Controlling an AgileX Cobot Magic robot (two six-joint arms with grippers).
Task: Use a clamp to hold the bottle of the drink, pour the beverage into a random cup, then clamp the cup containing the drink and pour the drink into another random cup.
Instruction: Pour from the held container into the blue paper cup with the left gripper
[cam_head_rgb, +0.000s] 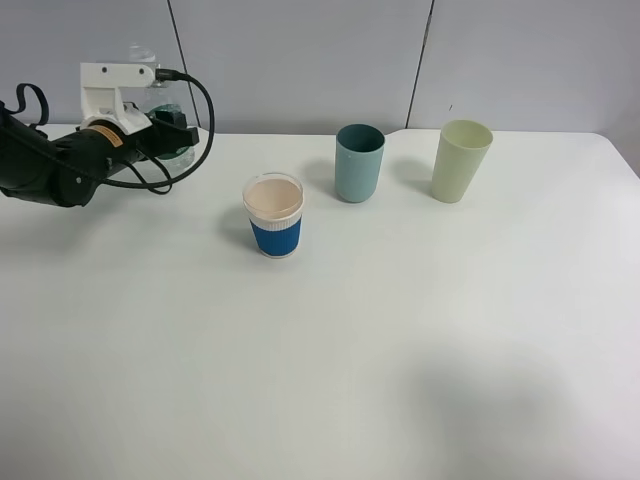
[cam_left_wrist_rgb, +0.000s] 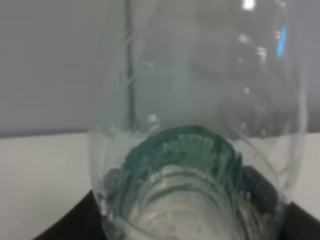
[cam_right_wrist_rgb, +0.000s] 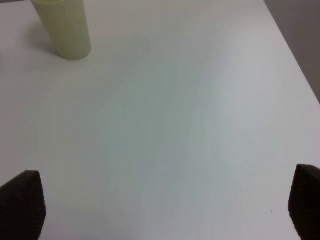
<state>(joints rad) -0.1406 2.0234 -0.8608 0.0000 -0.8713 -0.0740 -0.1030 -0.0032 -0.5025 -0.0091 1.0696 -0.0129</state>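
Observation:
At the back left of the table the clear bottle (cam_head_rgb: 172, 140) with a green label is held upright off the table, and my left gripper (cam_head_rgb: 172, 128) is shut on its lower body. The left wrist view is filled by the bottle (cam_left_wrist_rgb: 195, 100), with its label (cam_left_wrist_rgb: 185, 150) and clear beverage low inside, between dark fingers (cam_left_wrist_rgb: 262, 187). The blue-sleeved cup (cam_head_rgb: 273, 215) with a beige inside stands right of the bottle, nearer the front. The teal cup (cam_head_rgb: 359, 162) stands behind it to the right. My right gripper (cam_right_wrist_rgb: 162, 210) hangs open over bare table; the exterior view does not show it.
A taller pale yellow-green tumbler (cam_head_rgb: 461, 160) stands at the back right, also seen as the tumbler (cam_right_wrist_rgb: 62, 27) in the right wrist view. The white table (cam_head_rgb: 330, 360) ends at a grey wall behind, and its right edge (cam_right_wrist_rgb: 295, 55) shows.

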